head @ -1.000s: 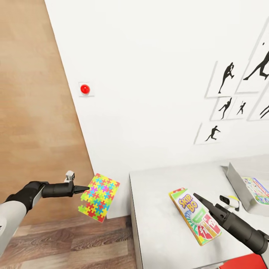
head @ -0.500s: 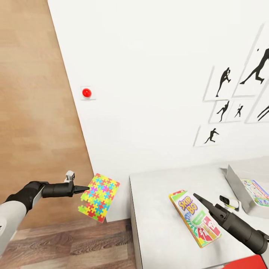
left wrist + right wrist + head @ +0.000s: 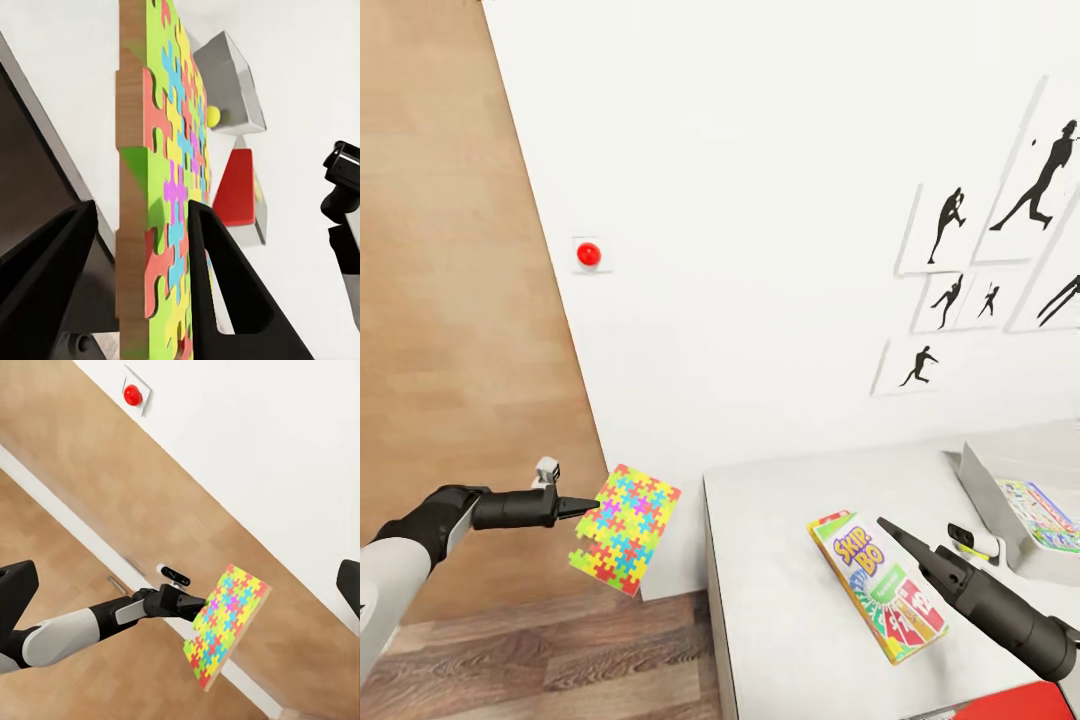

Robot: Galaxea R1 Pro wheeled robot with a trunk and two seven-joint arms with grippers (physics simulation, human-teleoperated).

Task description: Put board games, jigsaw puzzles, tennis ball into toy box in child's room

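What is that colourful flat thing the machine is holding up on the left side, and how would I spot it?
Start at the wooden door beside the white wall. In front of it the left pincer grips a flat jigsaw puzzle off the table's edge. Its yellow-green-pink-blue mosaic differs from the long Skip-Bo box.

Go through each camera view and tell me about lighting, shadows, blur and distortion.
Head view: even, flat light, everything sharp, the wall's edge and the wall pictures leaning as under a wide lens. Left wrist view: the jigsaw puzzle looms close, strongly foreshortened, with soft shading on the dark fingers. Right wrist view: crisp, no glare, faint shadow by the red button.
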